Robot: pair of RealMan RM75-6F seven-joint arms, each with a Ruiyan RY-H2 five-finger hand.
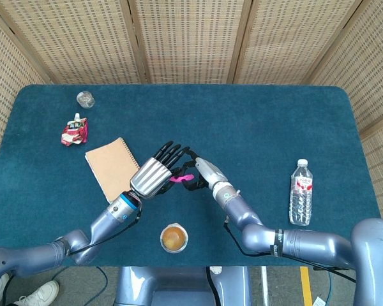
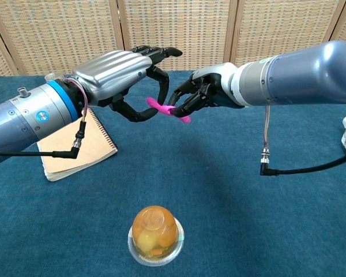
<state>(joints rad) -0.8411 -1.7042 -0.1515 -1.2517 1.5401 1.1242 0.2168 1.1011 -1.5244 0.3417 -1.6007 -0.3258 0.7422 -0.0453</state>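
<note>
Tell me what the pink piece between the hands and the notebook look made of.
Pink piece: probably plastic or rubber, judging by its smooth, uniformly bright surface. Notebook: apparently matte brown card cover, with a wire spiral along one edge.

A small pink strip (image 2: 168,109), slender and slightly curved, hangs in the air above the blue desk (image 2: 230,190), lying nearly level with its right end dipping a little. The right hand (image 2: 199,97) pinches its right half between dark fingertips; the left hand (image 2: 130,81) curls its thumb and a finger around the strip's left end. In the head view the pink strip (image 1: 182,178) shows between both hands, just right of the tan notebook (image 1: 112,167).
</note>
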